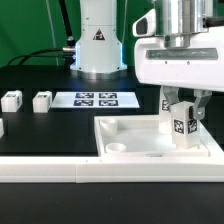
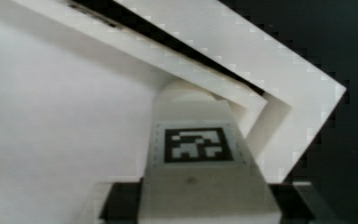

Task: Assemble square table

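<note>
- The gripper [image 1: 183,110] is closed on 1 leg [image 1: 183,127], with a finger on each of 2 opposite faces, high on the block.
- The leg [image 2: 197,150] is upright over the slab [image 1: 125,133], at the slab's corner on the exterior view's right, just inside the raised rim. I cannot tell whether its lower end touches the slab or sits in a socket.
- The leg's long axis is vertical, and a tagged face looks toward the exterior camera.
- The slab [image 2: 60,130] lies flat with its rim up, behind the white rail in the exterior view. The rail [image 1: 40,175] lies just beside it along its near edge.
- Judged by looks, the leg is light, rigid plastic with smooth faces, so it could slip or twist. The flat faces, gripped high, keep the lower end free.
- The slab seems stiff but too broad to pinch across. A push would probably slide it, though the rail may brace it.
- 2 spare legs [image 1: 42,100] lie on their sides toward the tabletop's left edge in the exterior view, near the marker board [image 1: 95,99] and well apart from the slab.
</note>
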`<action>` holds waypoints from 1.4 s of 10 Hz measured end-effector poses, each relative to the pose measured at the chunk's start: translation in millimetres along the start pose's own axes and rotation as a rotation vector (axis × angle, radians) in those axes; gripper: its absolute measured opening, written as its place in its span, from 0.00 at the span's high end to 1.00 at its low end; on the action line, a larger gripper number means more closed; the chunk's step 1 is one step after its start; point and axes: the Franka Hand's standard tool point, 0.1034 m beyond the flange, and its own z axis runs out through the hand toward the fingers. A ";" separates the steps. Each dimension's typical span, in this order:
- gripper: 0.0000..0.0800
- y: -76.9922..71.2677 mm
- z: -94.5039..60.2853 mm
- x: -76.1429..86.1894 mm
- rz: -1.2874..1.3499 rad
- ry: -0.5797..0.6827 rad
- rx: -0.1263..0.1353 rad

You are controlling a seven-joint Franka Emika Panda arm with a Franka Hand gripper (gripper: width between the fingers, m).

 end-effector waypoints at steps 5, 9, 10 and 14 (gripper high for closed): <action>0.20 -0.2 0.4 2.2 -0.376 0.002 0.000; 0.19 2.1 3.0 -2.7 -0.715 -0.012 -0.014; 0.19 2.5 3.3 -3.9 -0.782 -0.014 -0.019; 0.19 2.4 3.5 -5.2 -1.055 -0.014 -0.025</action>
